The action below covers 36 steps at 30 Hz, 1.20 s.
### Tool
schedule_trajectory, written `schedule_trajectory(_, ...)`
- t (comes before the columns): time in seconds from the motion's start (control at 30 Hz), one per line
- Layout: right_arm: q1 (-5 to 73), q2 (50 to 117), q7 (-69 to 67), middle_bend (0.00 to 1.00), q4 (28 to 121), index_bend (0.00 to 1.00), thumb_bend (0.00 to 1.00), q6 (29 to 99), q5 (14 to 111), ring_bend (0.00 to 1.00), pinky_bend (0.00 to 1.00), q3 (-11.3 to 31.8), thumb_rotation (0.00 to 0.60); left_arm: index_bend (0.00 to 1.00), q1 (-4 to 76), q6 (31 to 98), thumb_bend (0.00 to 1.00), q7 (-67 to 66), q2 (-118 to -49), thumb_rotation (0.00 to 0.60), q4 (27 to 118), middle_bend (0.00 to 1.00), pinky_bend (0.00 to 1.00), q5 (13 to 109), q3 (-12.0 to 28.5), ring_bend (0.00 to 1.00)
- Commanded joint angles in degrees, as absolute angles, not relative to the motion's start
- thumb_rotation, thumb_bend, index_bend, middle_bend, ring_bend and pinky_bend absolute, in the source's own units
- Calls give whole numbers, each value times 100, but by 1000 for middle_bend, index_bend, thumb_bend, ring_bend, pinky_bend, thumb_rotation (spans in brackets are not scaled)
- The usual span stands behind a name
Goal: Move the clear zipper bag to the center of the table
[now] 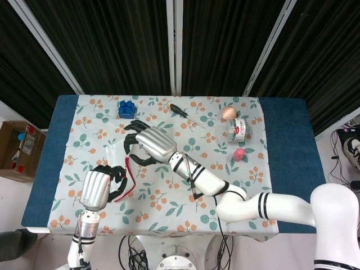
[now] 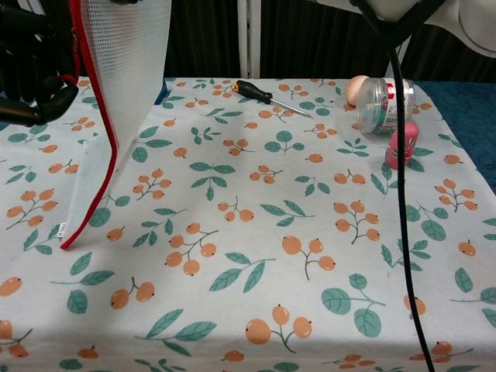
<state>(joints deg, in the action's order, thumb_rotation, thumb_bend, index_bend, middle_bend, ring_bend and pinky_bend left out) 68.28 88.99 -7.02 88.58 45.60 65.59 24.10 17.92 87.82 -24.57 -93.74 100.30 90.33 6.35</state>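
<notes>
The clear zipper bag (image 2: 128,70), mesh-textured with a red zipper edge, hangs upright over the table's left side, its lower corner touching the floral cloth. From above only its red edge (image 1: 129,175) stands out. My right hand (image 1: 151,145) grips the bag's top from the right; in the chest view that hand is out of the frame's top. My left hand (image 1: 97,188) sits just left of the bag with dark fingers curled (image 2: 35,70) against the red zipper. Whether those fingers still pinch the zipper is unclear.
A blue brick (image 1: 127,108) and a screwdriver (image 1: 183,112) lie at the back. A jar on its side (image 1: 236,129), a peach ball (image 1: 228,112) and a pink doll (image 1: 239,153) stand at the right. A black cable (image 2: 399,194) hangs from my right arm.
</notes>
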Motion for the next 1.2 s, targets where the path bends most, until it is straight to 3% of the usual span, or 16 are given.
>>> schedule_trajectory(0.03, 6724, 8810, -797, 416, 8942, 918, 486, 4650, 6649, 140, 97, 2388, 600, 730, 1794, 8651, 387, -2482, -9347, 600, 9910, 685, 631, 8913, 604, 639)
schedule_trajectory(0.43, 6061, 8334, -1661, 426, 9271, 921, 483, 5132, 7283, 152, 110, 2191, 600, 730, 1773, 7837, 391, -2462, -9289, 600, 8863, 677, 631, 8009, 474, 631)
schedule_trajectory(1.07, 5602, 8014, -2436, 438, 9332, 921, 478, 5519, 7875, 165, 119, 1967, 600, 729, 1905, 7155, 395, -2388, -9294, 600, 8105, 672, 630, 6930, 807, 627)
schedule_trajectory(1.13, 5592, 8039, -2436, 437, 9305, 921, 478, 5533, 7901, 165, 120, 1940, 600, 716, 1911, 7151, 394, -2422, -9252, 600, 8144, 666, 628, 6937, 786, 620)
schedule_trajectory(1.2, 5574, 8087, -2398, 431, 9278, 921, 478, 5561, 7968, 165, 120, 1868, 600, 619, 1908, 7133, 357, -2438, -9141, 600, 8297, 625, 619, 6937, 762, 582)
